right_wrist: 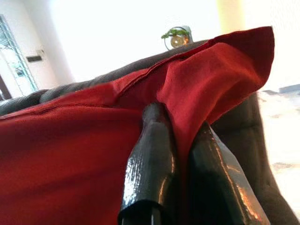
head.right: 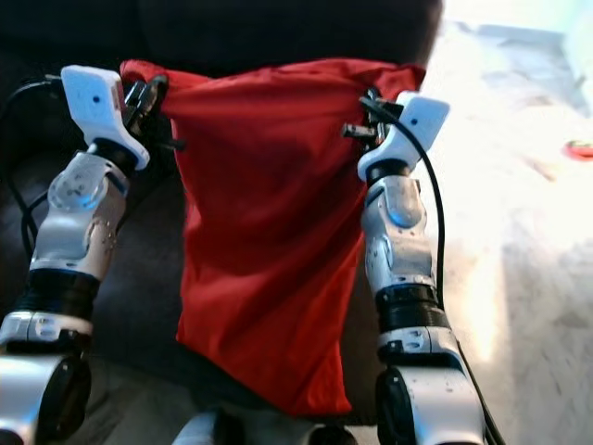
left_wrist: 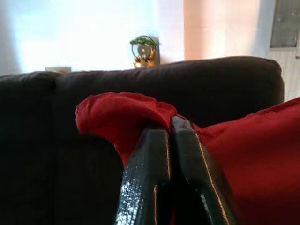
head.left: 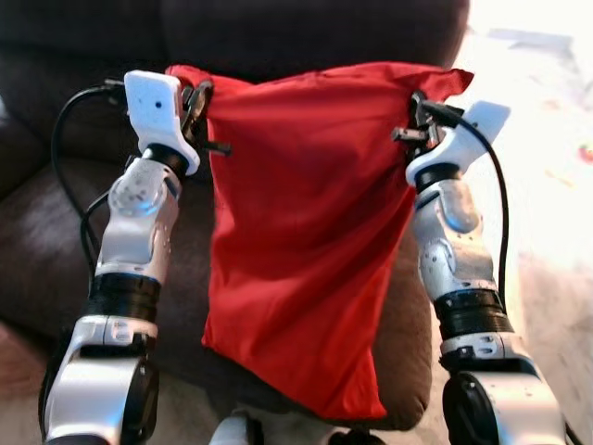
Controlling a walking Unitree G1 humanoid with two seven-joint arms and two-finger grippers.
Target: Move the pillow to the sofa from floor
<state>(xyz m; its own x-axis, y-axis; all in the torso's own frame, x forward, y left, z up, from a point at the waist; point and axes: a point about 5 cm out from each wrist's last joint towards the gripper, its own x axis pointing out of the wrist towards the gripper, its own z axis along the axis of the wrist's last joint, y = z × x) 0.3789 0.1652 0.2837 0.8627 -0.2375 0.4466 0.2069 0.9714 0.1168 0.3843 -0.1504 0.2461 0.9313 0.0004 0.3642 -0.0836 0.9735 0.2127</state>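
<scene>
A red pillow [head.left: 306, 232] hangs limp between my two raised arms, in front of the dark brown sofa [head.left: 56, 232]. My left gripper [head.left: 197, 100] is shut on its upper left corner [left_wrist: 126, 117], and the two black fingers [left_wrist: 150, 178] pinch the cloth together. At the upper right corner, my right gripper [head.left: 422, 116] is shut on the red cloth [right_wrist: 206, 79], with fabric caught between its fingers [right_wrist: 152, 159]. The pillow's lower edge [head.left: 343, 403] hangs near the sofa seat's front edge.
The sofa's backrest [left_wrist: 220, 84] rises behind the pillow. A pale, sunlit floor [head.right: 528, 222] lies to the right of the sofa. A small plant ornament [left_wrist: 143, 49] stands on a ledge behind the sofa.
</scene>
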